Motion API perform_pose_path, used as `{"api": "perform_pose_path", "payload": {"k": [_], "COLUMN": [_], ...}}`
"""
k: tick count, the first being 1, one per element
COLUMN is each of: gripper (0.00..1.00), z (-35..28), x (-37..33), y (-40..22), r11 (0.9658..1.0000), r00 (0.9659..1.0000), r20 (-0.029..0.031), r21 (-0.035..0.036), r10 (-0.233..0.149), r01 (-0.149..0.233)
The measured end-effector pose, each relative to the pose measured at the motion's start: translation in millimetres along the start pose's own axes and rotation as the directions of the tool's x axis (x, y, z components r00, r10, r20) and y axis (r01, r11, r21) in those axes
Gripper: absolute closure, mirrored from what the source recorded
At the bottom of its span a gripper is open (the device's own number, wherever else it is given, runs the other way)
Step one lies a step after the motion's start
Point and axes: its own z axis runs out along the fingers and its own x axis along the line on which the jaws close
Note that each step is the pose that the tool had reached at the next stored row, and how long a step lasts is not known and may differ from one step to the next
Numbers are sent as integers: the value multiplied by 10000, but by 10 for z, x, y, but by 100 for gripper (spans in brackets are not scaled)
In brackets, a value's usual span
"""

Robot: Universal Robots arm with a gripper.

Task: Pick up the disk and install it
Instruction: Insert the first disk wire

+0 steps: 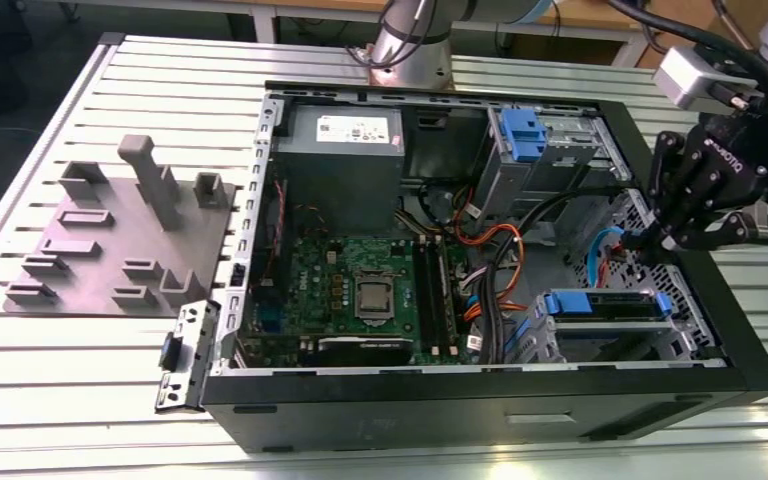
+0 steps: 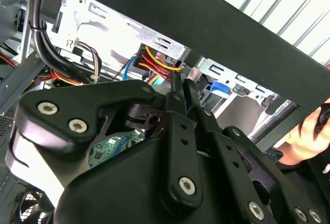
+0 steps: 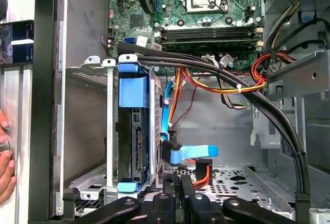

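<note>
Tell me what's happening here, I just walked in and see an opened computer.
A robot arm's claw hangs over the open computer case, at the exterior view's right. The disk, framed in blue rails, sits in its metal bay in the first wrist view. The claw holds a blue cable. A person's hand rests outside the case.

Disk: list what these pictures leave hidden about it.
1. Disk label: edge-on in the first wrist view, with its face turned away.
2. Disk depth in its cage: in the exterior view, the cage top covers it.
3. Disk in the second wrist view: the body of the hand blocks it.
</note>
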Motion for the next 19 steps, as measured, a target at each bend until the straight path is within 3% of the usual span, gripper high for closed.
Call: {"api": "perform_pose_path", "payload": {"k": [4,10,13,14,19], "gripper": [83,83,82,76,76], "z": [1,0,-8,-13,-18], "x": [1,1,2,3,-10], "y": [7,12,8,8,-20], "r11": [10000,10000,10000,9999,9997], "r00": [9999,9999,9999,9999,9999], "r20": [-106,-119,-123,-122,-129], "r21": [8,6,-94,-118,-239], "r10": [7,7,-3,-5,-16], "r01": [-7,-7,2,3,12]}}
